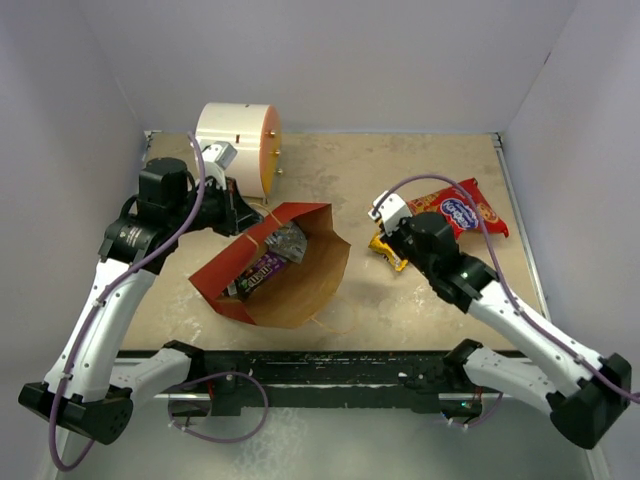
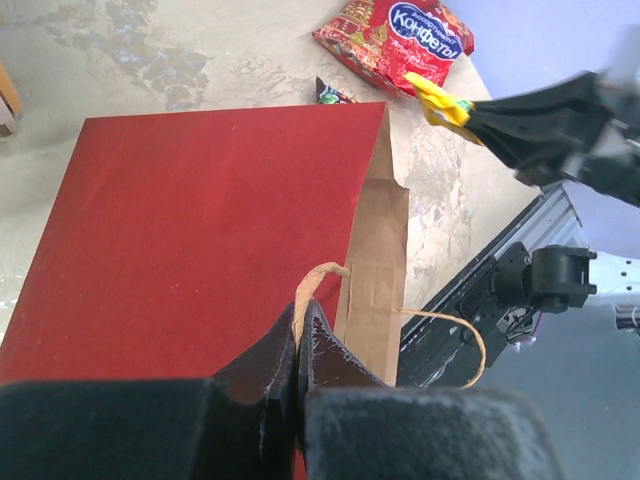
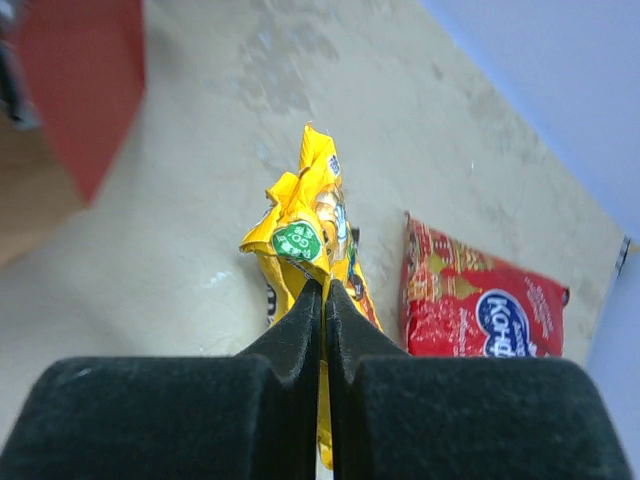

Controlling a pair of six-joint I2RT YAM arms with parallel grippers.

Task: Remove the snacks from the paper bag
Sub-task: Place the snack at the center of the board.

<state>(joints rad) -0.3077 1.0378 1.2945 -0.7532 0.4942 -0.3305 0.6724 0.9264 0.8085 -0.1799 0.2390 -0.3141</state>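
Overhead, the paper bag (image 1: 215, 287) sits centre-left on the counter (image 1: 400, 310), mouth gaping up and leaning toward the R arm. Its long axis looks steeply tilted, exact angle unclear. A purple packet (image 1: 262, 268) and a silver-grey packet (image 1: 290, 240) lie inside. L claw (image 2: 297, 328) is pinched fully closed on the thin cord handle (image 2: 315, 275). R claw (image 3: 323, 300) is closed on the yellow packet (image 3: 305, 215) by its edge. The packet's long axis runs in line w/ the fingers and points at the counter beside the red snack bag (image 3: 480, 305). Risks: slick foil may slip from that thin pinch; a tug on the cord could topple the bag.
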